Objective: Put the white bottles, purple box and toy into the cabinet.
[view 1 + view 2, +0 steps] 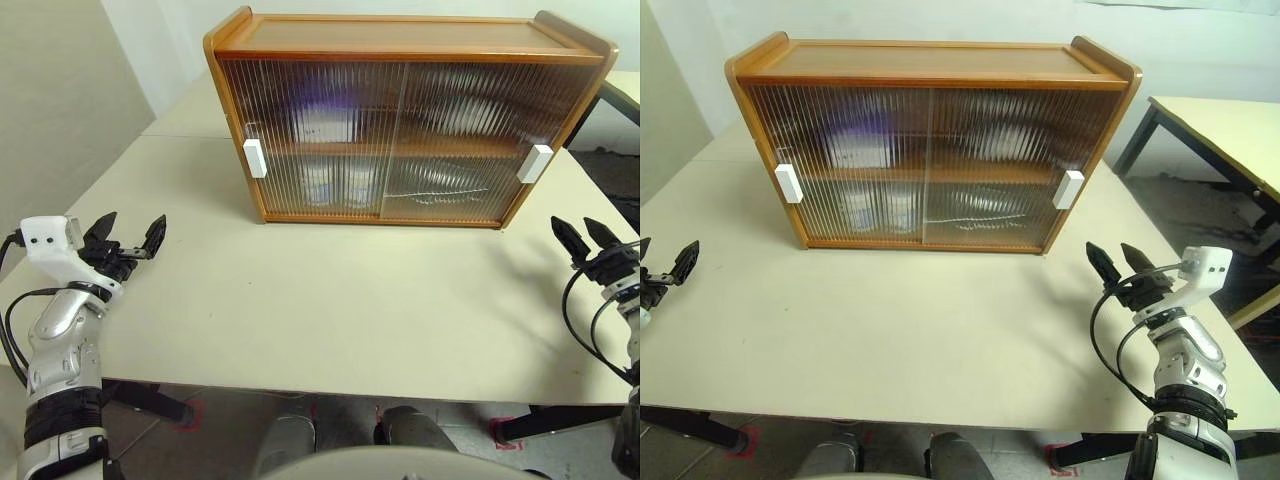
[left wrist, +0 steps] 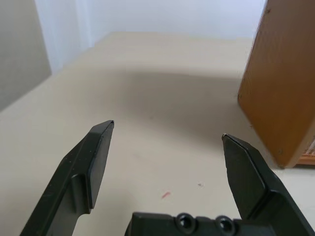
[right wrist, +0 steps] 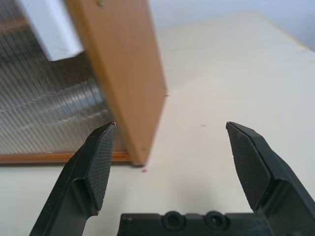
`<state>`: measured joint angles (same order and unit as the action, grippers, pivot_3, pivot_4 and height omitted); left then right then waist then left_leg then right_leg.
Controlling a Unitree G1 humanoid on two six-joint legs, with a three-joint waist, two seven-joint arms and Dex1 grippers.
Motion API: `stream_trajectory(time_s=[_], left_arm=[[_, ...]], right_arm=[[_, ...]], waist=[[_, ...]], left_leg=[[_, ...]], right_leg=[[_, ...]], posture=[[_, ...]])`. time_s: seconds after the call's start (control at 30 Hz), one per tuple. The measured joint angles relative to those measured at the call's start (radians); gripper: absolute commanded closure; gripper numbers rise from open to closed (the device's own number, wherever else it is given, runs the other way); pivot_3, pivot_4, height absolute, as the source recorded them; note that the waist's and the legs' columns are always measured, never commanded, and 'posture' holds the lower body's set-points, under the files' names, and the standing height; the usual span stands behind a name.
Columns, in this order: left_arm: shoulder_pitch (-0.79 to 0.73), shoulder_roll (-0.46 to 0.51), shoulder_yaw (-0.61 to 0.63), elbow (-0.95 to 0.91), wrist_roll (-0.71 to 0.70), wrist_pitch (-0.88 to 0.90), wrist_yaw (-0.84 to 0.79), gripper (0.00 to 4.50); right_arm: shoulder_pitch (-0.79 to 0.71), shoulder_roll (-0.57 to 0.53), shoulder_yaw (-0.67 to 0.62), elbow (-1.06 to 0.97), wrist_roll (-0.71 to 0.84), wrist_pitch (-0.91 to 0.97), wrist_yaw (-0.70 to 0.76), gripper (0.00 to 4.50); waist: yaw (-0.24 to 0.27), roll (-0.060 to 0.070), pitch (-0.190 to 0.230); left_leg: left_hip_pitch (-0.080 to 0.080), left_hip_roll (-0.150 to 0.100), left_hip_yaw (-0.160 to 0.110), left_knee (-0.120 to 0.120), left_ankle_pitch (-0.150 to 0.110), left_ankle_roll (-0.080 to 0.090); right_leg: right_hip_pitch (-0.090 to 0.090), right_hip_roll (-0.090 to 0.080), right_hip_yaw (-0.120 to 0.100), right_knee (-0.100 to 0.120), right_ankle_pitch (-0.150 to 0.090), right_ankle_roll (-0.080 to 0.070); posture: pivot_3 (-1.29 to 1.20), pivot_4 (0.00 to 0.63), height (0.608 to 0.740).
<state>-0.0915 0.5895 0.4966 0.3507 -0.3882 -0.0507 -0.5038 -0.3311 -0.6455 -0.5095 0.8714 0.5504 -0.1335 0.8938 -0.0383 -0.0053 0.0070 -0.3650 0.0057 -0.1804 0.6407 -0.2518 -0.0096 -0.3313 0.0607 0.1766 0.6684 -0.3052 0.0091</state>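
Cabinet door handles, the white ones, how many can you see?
2: one handle at the cabinet's left edge, the other handle at its right edge, both mid-height on the closed ribbed doors.

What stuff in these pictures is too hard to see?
- Things inside the cabinet: both eye views show blurry pale shapes behind its shut ribbed doors; which is which, I cannot tell.
- A purple glow on the upper shelf: no outline.
- Cabinet in the wrist views: cut off by the picture edge.

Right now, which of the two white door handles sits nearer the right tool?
The white handle at the cabinet's right end. The right tool hangs open off that corner, while the other handle is at the far left end, toward the left tool.
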Motion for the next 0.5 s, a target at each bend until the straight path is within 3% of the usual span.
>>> stream_trajectory(time_s=[0.5], left_arm=[[-0.043,0.002,-0.002,0.054,0.005,-0.008,-0.017,0.0]], right_arm=[[-0.018,-0.001,-0.032,0.092,-0.014,-0.077,-0.019,0.02]], waist=[[-0.005,0.0,0.0]], left_leg=[[0.002,0.0,-0.001,0.001,0.0,0.001]], right_leg=[[0.003,0.001,0.001,0.0,0.002,0.002]], posture=[[-0.05,0.0,0.74]])
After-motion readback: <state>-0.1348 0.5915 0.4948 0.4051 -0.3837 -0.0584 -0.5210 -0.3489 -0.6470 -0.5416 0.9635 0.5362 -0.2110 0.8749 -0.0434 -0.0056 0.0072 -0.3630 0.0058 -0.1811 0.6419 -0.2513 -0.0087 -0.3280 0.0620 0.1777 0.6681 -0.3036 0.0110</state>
